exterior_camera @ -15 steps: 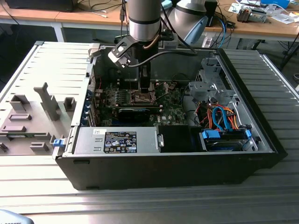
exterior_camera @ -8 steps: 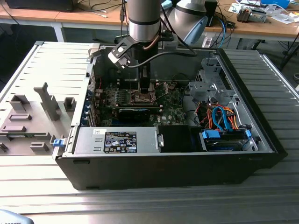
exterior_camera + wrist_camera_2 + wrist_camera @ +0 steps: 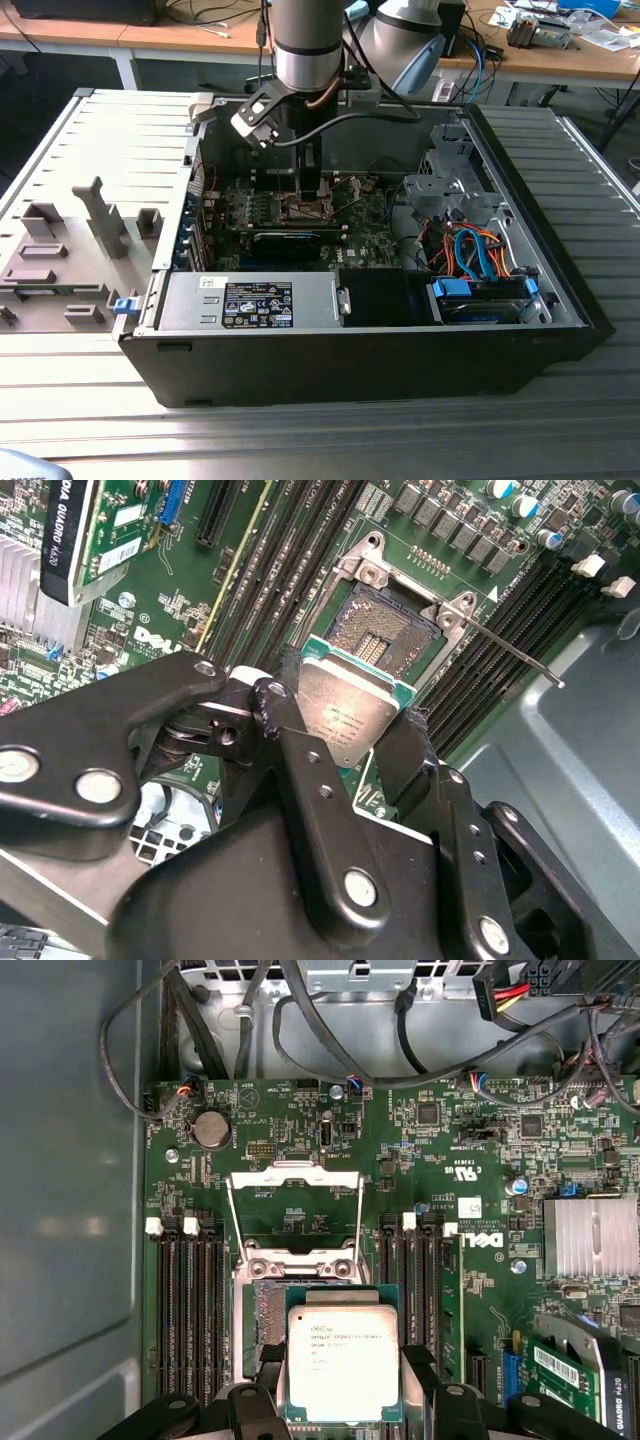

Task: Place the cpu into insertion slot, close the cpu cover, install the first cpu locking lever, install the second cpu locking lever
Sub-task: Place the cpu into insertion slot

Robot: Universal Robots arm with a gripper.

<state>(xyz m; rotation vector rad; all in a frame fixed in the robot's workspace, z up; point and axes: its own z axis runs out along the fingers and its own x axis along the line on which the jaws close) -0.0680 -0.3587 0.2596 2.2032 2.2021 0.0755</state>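
Arm's gripper (image 3: 345,712) is clenched on the cpu (image 3: 345,702) by two opp. edges. Chip hangs just above the insertion slot (image 3: 385,630), overlapping it only partly, not seated. The cpu cover (image 3: 298,1253) stands flipped open.

Risk: chip lands skewed or off-corner, damaging the slot. Cause would be a slip in the grip or poor alignment.

Room, exterior view: black card (image 3: 290,243) is near at 6 o'clock of the gripper, case wall (image 3: 197,170) at 9, cables (image 3: 470,250) approx. 4, well apart.
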